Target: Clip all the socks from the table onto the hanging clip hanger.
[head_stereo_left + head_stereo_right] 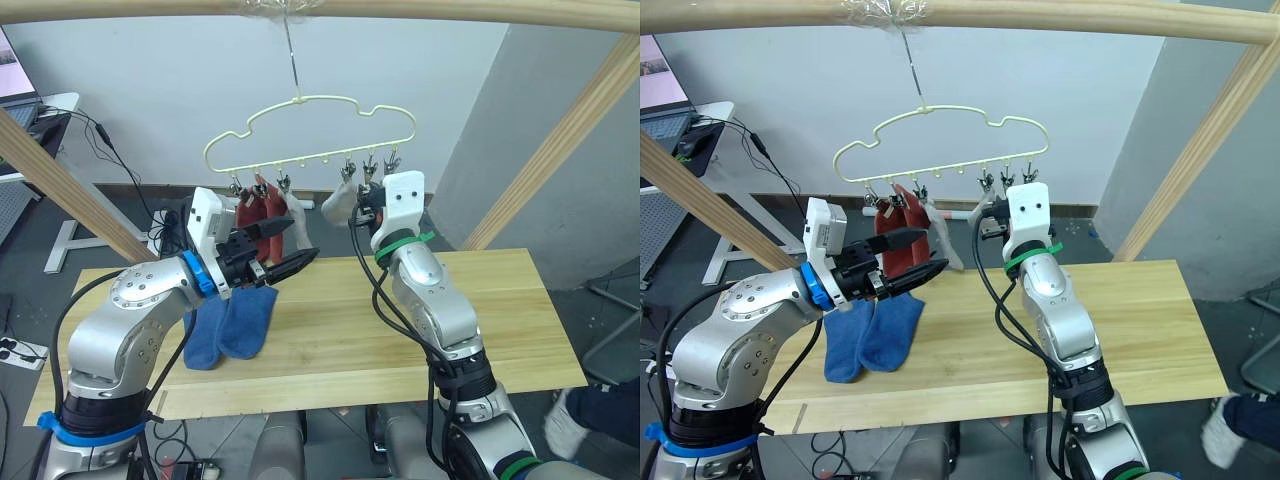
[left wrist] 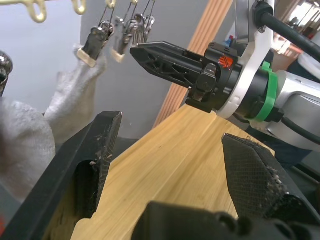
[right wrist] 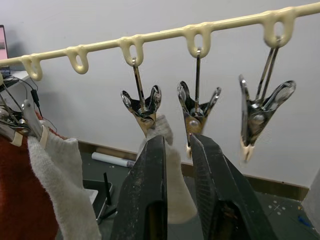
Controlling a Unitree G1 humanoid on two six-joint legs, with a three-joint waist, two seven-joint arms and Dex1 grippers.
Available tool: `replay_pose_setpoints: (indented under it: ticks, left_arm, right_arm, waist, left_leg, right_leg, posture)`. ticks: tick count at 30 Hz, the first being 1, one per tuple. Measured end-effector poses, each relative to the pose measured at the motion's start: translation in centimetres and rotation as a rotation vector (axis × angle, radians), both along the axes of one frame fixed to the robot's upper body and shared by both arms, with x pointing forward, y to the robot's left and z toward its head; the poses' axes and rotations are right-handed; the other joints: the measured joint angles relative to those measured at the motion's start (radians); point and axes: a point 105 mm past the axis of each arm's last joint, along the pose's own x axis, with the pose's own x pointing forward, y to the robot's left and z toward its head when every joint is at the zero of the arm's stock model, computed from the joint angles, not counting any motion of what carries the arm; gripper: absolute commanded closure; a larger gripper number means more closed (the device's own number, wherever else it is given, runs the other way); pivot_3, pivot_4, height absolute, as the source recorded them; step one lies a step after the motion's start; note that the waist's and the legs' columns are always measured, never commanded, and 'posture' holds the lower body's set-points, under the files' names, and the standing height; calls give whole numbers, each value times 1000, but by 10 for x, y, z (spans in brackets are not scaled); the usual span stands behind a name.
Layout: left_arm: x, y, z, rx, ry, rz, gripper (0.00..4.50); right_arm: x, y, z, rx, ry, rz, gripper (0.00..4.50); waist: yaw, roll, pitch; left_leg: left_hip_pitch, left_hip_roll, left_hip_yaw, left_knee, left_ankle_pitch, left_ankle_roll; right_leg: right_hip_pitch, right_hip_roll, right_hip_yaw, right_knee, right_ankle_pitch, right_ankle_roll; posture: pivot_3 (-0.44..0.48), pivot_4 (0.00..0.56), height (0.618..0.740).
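- The left arm bends at the elbow over the desk (image 1: 480,330), forearm reaching toward its middle.
- The left gripper (image 1: 283,246) hovers above the desk with its black fingers (image 1: 296,264) spread apart, nothing between them.
- The right arm rises steeply from the desk's near edge, wrist raised.
- The right gripper (image 3: 177,165) points forward, its fingers (image 3: 146,190) nearly together with a narrow gap.

Two blue socks (image 1: 872,336) are seen lying on the tabletop (image 1: 1140,330); rust red socks (image 1: 902,240) are clipped to the clip hanger (image 1: 940,140); left gripper (image 1: 932,254) fingers are spread.
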Motion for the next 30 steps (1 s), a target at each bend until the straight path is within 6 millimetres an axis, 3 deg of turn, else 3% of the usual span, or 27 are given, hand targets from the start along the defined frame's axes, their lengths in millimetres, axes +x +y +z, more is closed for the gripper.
replay_pose_setpoints:
  ticks: [3,12,30]
  left_arm:
    - [0,0,1,-5,-2,4,850]
    - [-2,-1,3,-3,-10,10,850]
    - [-2,-3,7,-29,-10,8,850]
  right_arm:
    - [3,-2,3,10,-7,-9,3200]
    - [10,-8,-1,30,20,-44,3200]
    - [23,6,13,33,-9,-30,3200]
  waist:
    - [0,0,0]
    - [1,0,0]
    - [1,0,0]
  left_leg:
    - [0,0,0,0,0,0]
    - [0,0,0,0,0,0]
    - [0,0,0,0,0,0]
  right_leg:
    - [0,0,0,0,0,0]
    - [0,0,0,0,0,0]
    - [0,0,0,0,0,0]
  posture:
    - [95,264,740]
    - [92,270,740]
    - [112,278,740]
